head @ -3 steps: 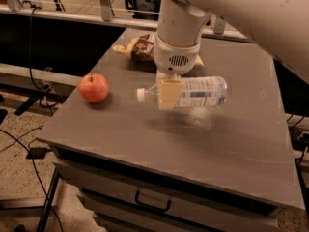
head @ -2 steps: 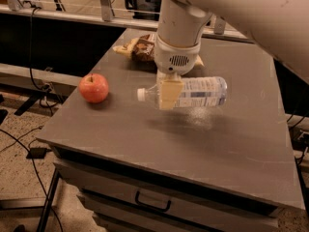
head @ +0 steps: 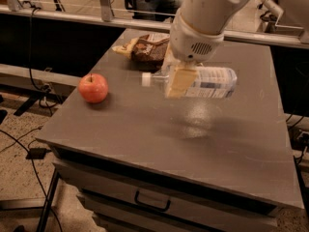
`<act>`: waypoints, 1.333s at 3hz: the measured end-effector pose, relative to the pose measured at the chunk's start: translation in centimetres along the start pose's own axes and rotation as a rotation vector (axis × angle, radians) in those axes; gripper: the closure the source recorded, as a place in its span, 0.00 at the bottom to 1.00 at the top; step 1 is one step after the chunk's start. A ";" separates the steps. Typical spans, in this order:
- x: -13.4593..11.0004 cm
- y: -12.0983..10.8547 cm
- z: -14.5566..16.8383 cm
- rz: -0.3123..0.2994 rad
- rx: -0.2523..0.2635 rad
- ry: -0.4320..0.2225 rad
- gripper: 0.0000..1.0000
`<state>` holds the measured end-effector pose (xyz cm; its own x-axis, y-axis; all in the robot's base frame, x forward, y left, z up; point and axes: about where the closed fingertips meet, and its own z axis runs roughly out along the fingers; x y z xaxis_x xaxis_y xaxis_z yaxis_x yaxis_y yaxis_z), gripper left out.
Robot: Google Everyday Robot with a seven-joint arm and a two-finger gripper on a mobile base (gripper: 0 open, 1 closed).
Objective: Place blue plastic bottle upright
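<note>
The blue plastic bottle (head: 207,82) is clear with a white cap and a pale blue-and-white label. It lies horizontal in the air above the grey table (head: 145,129), cap pointing left. My gripper (head: 179,80) hangs from the white arm and is shut on the bottle near its neck, one tan finger (head: 181,81) across its front. A shadow on the table lies below the bottle.
A red apple (head: 93,88) sits on the table's left side. A brown snack bag (head: 145,50) lies at the back, behind the gripper. The table has a drawer with a handle (head: 152,200) in front. Cables run on the floor at left.
The gripper and the bottle have risen slightly above the table, with the bottle still horizontal. The apple and bag have not moved.
</note>
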<state>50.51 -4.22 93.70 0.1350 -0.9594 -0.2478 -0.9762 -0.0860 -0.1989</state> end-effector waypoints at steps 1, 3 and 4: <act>1.0 -0.4 -3.0 -0.015 0.070 -0.148 1.00; 2.6 -1.0 -5.6 -0.021 0.085 -0.528 1.00; 2.9 -1.2 -6.3 -0.030 0.075 -0.708 1.00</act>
<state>50.98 -8.57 99.18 0.2640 -0.5499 -0.7924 -0.9596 -0.0668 -0.2734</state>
